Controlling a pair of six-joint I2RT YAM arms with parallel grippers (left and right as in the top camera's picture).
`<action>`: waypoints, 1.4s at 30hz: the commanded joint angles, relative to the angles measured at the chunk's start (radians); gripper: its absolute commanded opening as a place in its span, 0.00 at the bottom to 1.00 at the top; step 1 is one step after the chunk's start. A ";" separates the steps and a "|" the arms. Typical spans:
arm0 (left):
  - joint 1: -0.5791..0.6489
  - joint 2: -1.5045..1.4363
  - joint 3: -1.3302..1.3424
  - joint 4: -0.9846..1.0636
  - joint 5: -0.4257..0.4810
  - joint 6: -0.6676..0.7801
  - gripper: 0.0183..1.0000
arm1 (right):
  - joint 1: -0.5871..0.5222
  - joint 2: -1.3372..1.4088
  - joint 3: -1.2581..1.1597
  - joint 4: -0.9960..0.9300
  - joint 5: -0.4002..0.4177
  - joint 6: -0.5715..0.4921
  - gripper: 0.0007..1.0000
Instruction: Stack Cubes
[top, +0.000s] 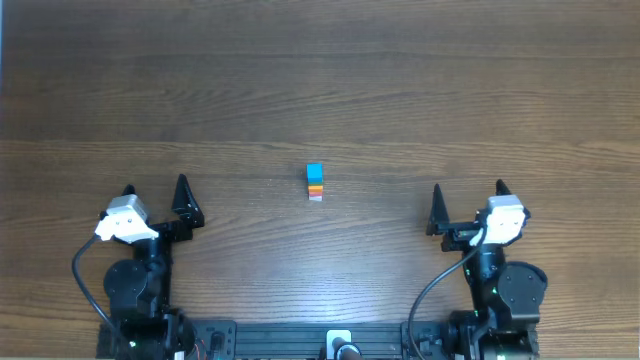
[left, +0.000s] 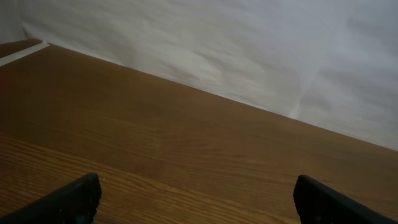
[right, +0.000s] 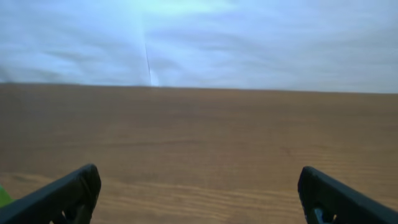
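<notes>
A small stack of cubes (top: 315, 184) stands at the middle of the wooden table (top: 320, 90), blue on top, orange under it, and a pale one at the bottom. My left gripper (top: 155, 190) rests open near its base at the left, well away from the stack, with nothing between its dark fingers (left: 68, 202). Over at the right, my right gripper (top: 468, 192) is likewise open near its base and holds nothing; its fingers (right: 339, 199) frame bare wood.
A white wall (left: 249, 50) rises behind the table's far edge in both wrist views. A sliver of green (right: 3, 196) shows at one edge of the right wrist view. Bare wood surrounds the stack on all sides.
</notes>
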 joint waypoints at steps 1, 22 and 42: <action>0.006 -0.006 -0.004 0.002 0.006 0.014 1.00 | -0.007 -0.010 -0.077 0.085 -0.019 -0.019 0.99; 0.006 -0.006 -0.004 0.002 0.006 0.014 1.00 | -0.007 -0.009 -0.156 0.137 -0.019 -0.019 0.99; 0.006 -0.006 -0.004 0.002 0.006 0.014 1.00 | -0.007 -0.009 -0.156 0.137 -0.019 -0.019 0.99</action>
